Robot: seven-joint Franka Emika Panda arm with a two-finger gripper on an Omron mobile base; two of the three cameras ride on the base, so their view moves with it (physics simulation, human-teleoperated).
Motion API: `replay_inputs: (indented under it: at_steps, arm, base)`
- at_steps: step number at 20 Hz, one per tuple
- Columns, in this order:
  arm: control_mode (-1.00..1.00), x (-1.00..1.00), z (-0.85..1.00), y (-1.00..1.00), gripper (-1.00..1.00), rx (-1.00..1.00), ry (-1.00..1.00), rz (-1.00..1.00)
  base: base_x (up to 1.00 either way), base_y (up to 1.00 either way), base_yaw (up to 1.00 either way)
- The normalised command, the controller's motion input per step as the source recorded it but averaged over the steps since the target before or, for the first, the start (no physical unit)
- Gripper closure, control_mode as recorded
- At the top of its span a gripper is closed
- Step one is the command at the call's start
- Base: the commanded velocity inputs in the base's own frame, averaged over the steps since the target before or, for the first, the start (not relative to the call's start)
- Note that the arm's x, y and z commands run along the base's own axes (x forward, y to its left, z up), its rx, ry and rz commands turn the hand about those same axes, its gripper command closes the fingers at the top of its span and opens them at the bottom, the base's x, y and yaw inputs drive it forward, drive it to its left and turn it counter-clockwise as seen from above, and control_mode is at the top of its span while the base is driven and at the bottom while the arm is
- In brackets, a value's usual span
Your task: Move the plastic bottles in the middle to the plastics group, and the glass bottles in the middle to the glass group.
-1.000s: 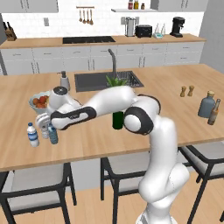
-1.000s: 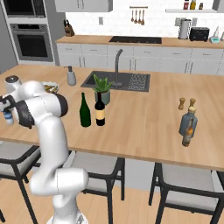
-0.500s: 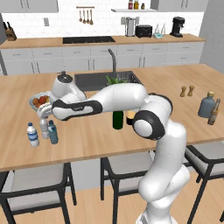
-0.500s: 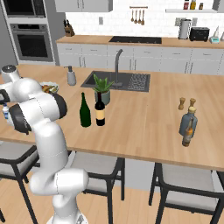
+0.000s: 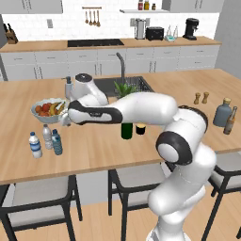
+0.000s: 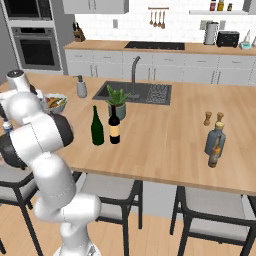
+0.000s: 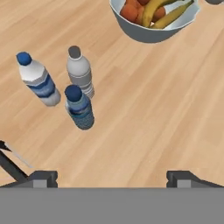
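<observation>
Across the long wooden island (image 5: 141,155) the white arm is stretching leftward, and its hand end is blending into the fruit bowl (image 5: 47,111) behind it, so the gripper (image 5: 63,120) is hard to make out from the left base view. Its fingers (image 7: 43,177) are showing as two dark tips standing far apart with nothing between them.

Behind the arm's forearm the dark green wine bottle (image 6: 97,127) is being cut off in the left base view, leaving just its base showing; beside it the near-black wine bottle (image 6: 114,125) is carrying a tan label, too small for any writing to be read. Both are standing upright in front of the potted plant (image 6: 118,99).

Toward the right end the squat blue-grey bottle (image 6: 216,140) and the slim brown bottle (image 6: 215,152) are standing just beside each other.

Near the left end three small ribbed bottles are standing close together: the blue-capped bottle (image 5: 35,145) with a blue-and-white label, the plain greyish bottle (image 7: 79,72), and the blue-tinted bottle (image 7: 79,107) with a blue cap, just beside the greyish one.
</observation>
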Motion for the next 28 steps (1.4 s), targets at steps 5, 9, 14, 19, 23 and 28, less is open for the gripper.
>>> replay_inputs:
  at_steps: [5, 9, 14, 19, 23, 28]
  arm:
    - [-1.00, -0.37, 0.15, -0.93, -1.00, 0.00, 0.00, -0.08]
    - [-1.00, -0.25, 0.27, -0.84, -1.00, 0.00, -0.02, -0.16]
    - [-1.00, -0.21, 0.36, -0.76, -1.00, 0.02, -0.05, -0.26]
    - [-1.00, -0.17, 0.29, -0.84, -1.00, 0.00, -0.04, -0.24]
    - [-1.00, -0.01, 0.20, -0.78, -1.00, 0.02, 0.00, -0.25]
    - [-1.00, 0.04, 0.18, -0.72, -1.00, 0.03, 0.00, -0.18]
  base:
    - [0.00, 0.00, 0.00]
    - [0.00, 0.00, 0.00]
    - [0.00, 0.00, 0.00]
    - [0.00, 0.00, 0.00]
    - [0.00, 0.00, 0.00]
    - [0.00, 0.00, 0.00]
